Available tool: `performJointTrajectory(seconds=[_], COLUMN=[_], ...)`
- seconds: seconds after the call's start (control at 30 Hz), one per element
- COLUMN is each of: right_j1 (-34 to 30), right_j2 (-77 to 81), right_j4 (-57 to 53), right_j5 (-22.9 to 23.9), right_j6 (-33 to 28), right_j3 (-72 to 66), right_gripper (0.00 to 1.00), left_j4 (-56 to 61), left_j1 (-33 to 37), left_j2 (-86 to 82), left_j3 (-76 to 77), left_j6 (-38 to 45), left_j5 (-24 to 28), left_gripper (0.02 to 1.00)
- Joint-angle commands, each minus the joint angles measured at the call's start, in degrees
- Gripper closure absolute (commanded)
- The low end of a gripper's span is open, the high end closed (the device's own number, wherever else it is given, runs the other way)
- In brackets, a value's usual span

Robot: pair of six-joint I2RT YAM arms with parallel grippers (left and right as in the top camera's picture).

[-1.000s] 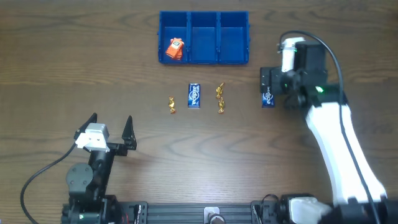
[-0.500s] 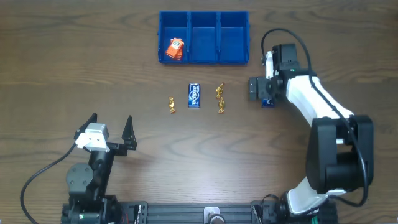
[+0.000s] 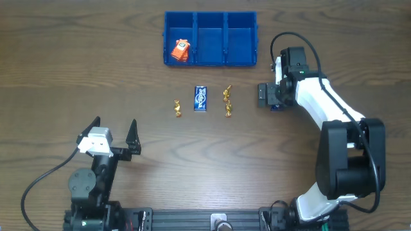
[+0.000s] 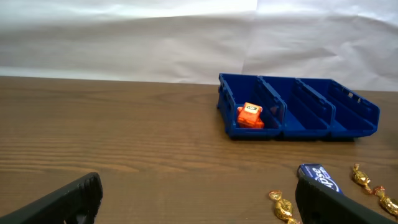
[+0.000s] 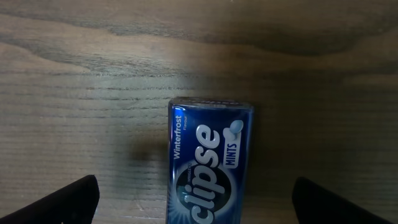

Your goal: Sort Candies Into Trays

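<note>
A blue three-bin tray (image 3: 210,63) stands at the back, and an orange candy (image 3: 181,49) lies in its left bin. On the table lie a blue mint pack (image 3: 201,98) and three gold candies (image 3: 178,107) (image 3: 227,94) (image 3: 229,110). My right gripper (image 3: 270,96) hangs low over a second blue mint pack (image 3: 277,106). It is open, with the mint pack (image 5: 210,168) lying flat on the wood between its fingers (image 5: 68,200). My left gripper (image 3: 115,133) stands open near the front left, holding nothing. It faces the tray (image 4: 298,118) and the orange candy (image 4: 250,115).
The tray's middle and right bins hold nothing. In the left wrist view the first mint pack (image 4: 320,178) and gold candies (image 4: 283,205) (image 4: 360,176) lie in front of the tray. Bare wood stretches across the left side and the front middle.
The right arm has swung round and brought its gripper slightly left and down over the second mint pack. The left arm and the candies have not moved.
</note>
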Motion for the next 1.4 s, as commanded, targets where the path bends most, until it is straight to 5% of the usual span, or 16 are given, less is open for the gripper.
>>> performJointTrajectory(seconds=[0.03,0.4,0.53,0.77,1.13,1.4], right_j1=[0.07,0.07,0.07,0.07,1.31,8.63], right_j2=[1.97,3.76,3.76,3.76,1.55,-2.34], right_j4=[0.33,1.2,1.25,1.68,-0.68,-11.69], right_j5=[0.79,1.62,1.81,1.84,-0.11,3.3], right_j6=[0.87,0.87,0.85,0.83,0.85,5.25], right_j3=[1.01,1.01,1.01,1.01,4.44,25.55], right_gripper=[0.005,0.082,0.244,0.691,0.757,0.772], left_j4=[-2.78,-2.78,-2.78,-2.78,-2.78,-2.78], left_j1=[0.24,0.24,0.24,0.24,0.24,0.24], left_j2=[-0.37,-0.37,-0.37,-0.37,-0.37,-0.37], left_j3=[-0.66,-0.66,-0.66,-0.66,-0.66,-0.66], left_j6=[0.44,0.42,0.44,0.44,0.44,0.44], left_j5=[1.64,1.64,1.64,1.64,1.64,1.64], left_gripper=[0.02,0.02,0.02,0.02,0.02,0.023])
